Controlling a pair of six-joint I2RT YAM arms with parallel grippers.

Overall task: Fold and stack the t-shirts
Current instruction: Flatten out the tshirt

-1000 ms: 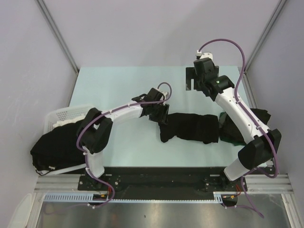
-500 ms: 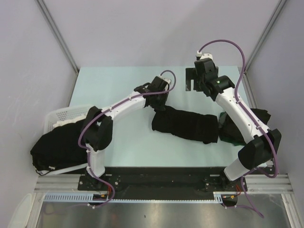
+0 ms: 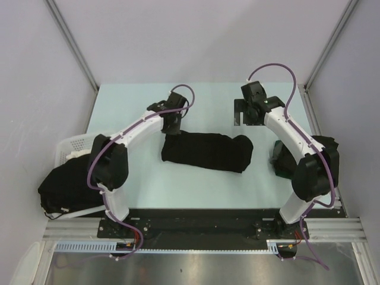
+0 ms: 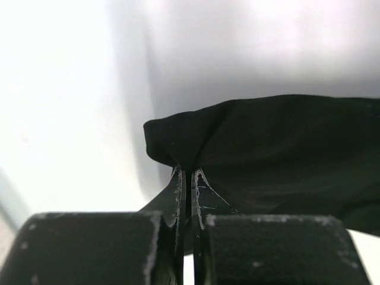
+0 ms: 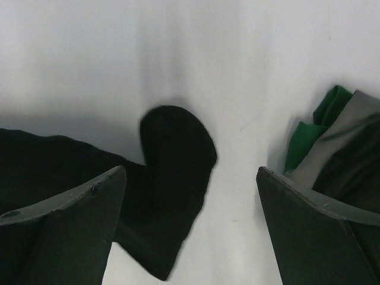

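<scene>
The white basket (image 3: 66, 144) holds a heap of black shirts (image 3: 65, 184). They rise above its rim and spill over its near side, hiding most of it.

One more shirt (image 3: 208, 151) lies on the table (image 3: 136, 101) to the right of the basket and well apart from it, bunched into a long roll. The left gripper (image 3: 172, 127) is at the end of the roll nearest the basket, at its far corner. Its fingers (image 4: 178, 184) are pinched tight on a fold of the cloth, which tents up to the tips in the wrist view.

The right gripper (image 3: 246, 113) is farther from the basket, past the far side of the roll's other end. Its fingers (image 5: 65, 219) are spread wide with nothing gripped between them.

Farthest from the basket, a pile (image 3: 326, 145) of dark cloth with a green piece (image 5: 314, 119) showing lies partly hidden behind the right arm.
</scene>
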